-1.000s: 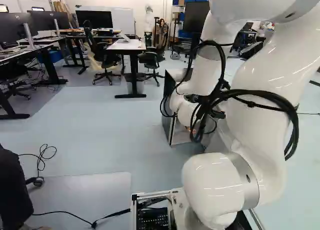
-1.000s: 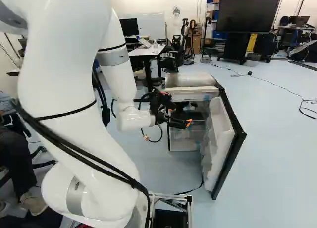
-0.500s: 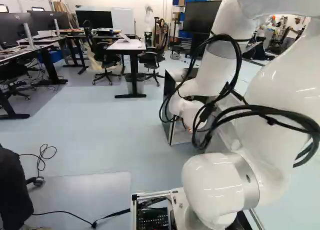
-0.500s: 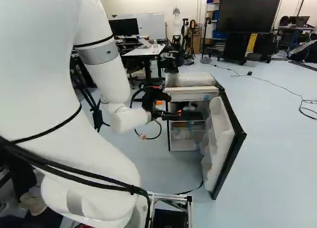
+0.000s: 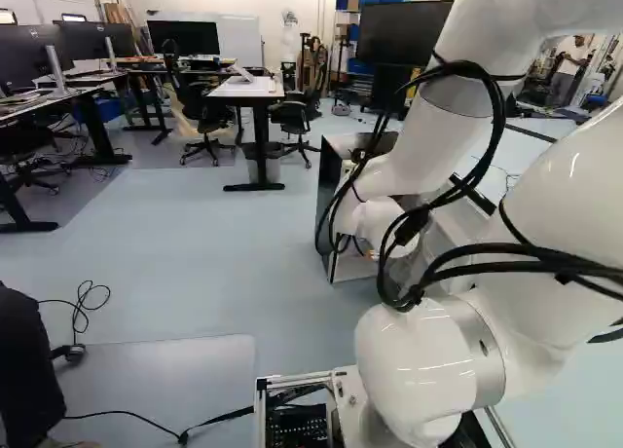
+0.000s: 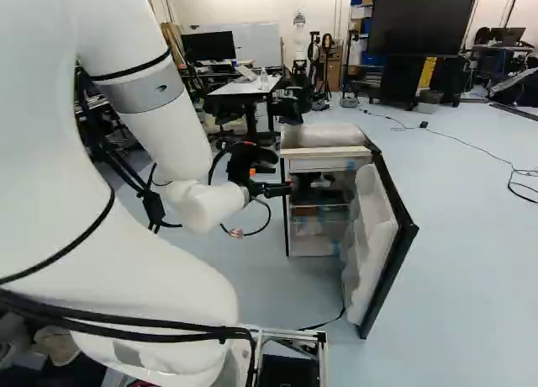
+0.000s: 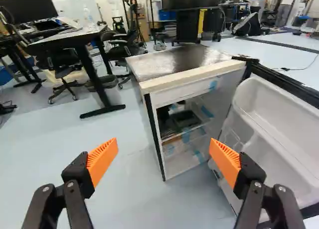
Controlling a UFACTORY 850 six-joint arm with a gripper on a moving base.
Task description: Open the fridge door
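Observation:
In the right base view the gripper point(image 6: 287, 186) is held at the left front edge of the small fridge point(image 6: 324, 135). The fridge door point(image 6: 388, 244) stands wide, swung out to the right, its white shelved inner side showing. From the wrist, the gripper point(image 7: 163, 157) has its two orange pads far apart with nothing gripped. Ahead of it is the fridge cabinet point(image 7: 194, 84) with its inside exposed; the door's inner liner point(image 7: 279, 134) lies beyond and beside one finger. In the left base view the arm hides most of the fridge point(image 5: 331, 190) and the gripper.
A white-topped desk point(image 6: 244, 87) and office chairs stand behind the fridge. Farther back is a large dark screen point(image 6: 423, 21). A cable point(image 6: 471, 143) lies on the floor right of the fridge. A person's dark-clothed leg point(image 5: 29, 365) is at the near left.
The arm has drawn the gripper back leftward, away from the door and the fridge's inside. The door has kept its place, and the base has not moved.

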